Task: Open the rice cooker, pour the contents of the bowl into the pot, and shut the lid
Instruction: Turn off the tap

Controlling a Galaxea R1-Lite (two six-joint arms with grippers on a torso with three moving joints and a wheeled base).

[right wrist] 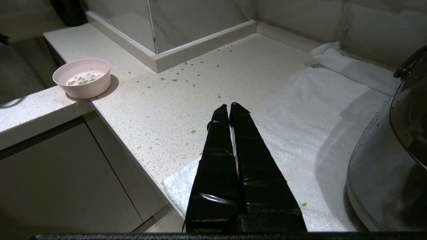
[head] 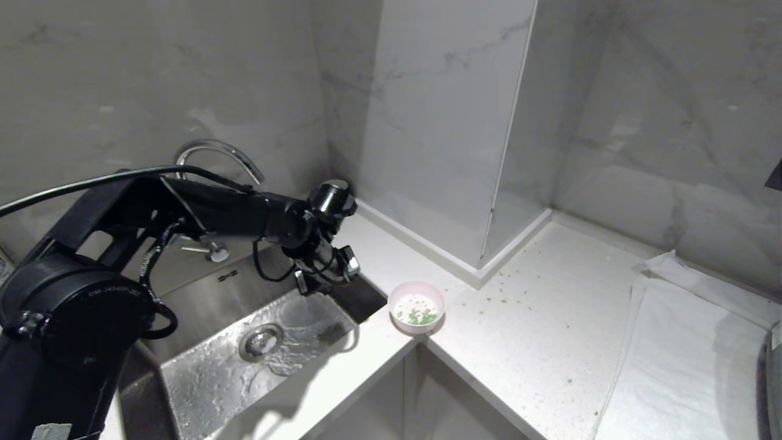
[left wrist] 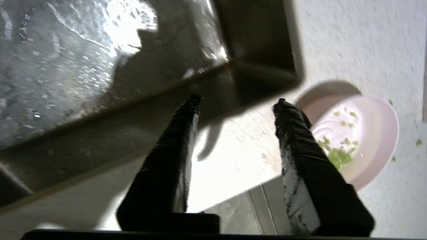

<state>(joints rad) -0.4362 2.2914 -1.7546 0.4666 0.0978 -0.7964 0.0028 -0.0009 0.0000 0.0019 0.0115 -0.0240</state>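
Observation:
The small pale pink bowl (head: 416, 308) stands on the white counter's inner corner beside the sink, and it also shows in both wrist views (left wrist: 363, 140) (right wrist: 81, 78). Inside it lie chopped green contents (head: 421, 316) (left wrist: 338, 155). My left gripper (head: 311, 284) (left wrist: 238, 100) hangs over the sink's corner, just left of the bowl and apart from it, open with nothing between its fingers. My right gripper (right wrist: 229, 106) is shut and empty above the edge of a white towel, outside the head view. The rice cooker is partly in view at the right edge.
A wet steel sink (head: 263, 342) with a curved faucet (head: 220, 153) lies under the left arm. Green bits (head: 507, 287) are scattered on the counter. A white towel (head: 684, 354) covers the right side, where the rice cooker stands. A marble pillar (head: 440, 153) juts out behind the bowl.

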